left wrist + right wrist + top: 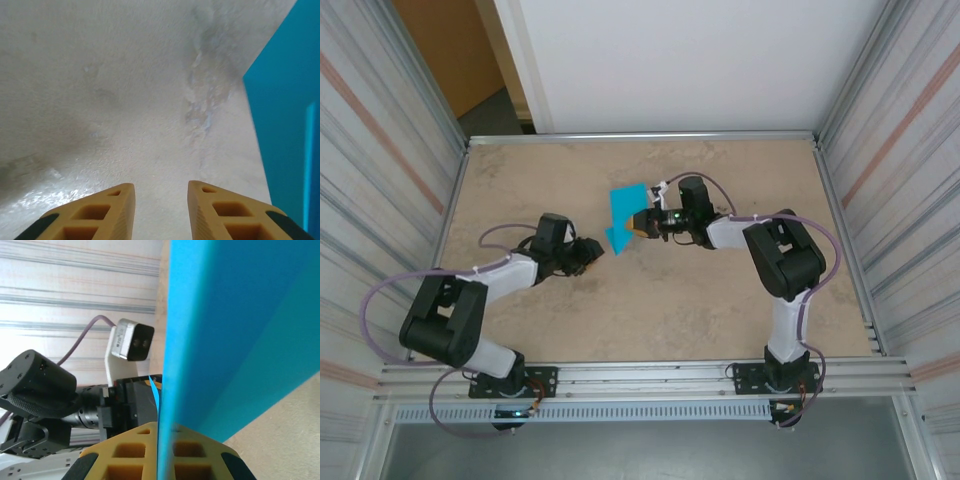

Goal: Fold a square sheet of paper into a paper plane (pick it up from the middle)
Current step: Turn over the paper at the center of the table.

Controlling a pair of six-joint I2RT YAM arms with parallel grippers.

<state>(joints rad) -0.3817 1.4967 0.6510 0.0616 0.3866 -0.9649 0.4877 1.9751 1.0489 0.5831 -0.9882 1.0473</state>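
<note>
So, the right fingers: what have they got?

Your right gripper [160, 435] is pinched tight on the teal-blue paper sheet [240, 340]; the yellow pads [142, 432] meet on its lower edge and it stands edge-on out of them. Two shades of blue show, likely a fold, though I can't tell how many layers you're pinching.

And the left?

Your left gripper [161, 189] has its fingers apart with nothing between them, only the table [125, 100] ahead of them. The sheet's edge [285, 125] sits off to the right in that wrist view, near but not touching.

Seen from above?

The sheet [626, 212] looks held off the table [720, 290] between the two arms, your right gripper [642, 222] at its side and your left gripper [592, 250] just beside its lower point.

What could go wrong from here?

Mostly the handover. You hold thin paper by a narrow strip, so I'd expect it to flop or twist as you move, and your open left fingers could catch the free corner and crumple it. Close them off-line and the crease will likely run crooked; pull while both clamp and it may tear. Release the right too early and it drops flat
</note>
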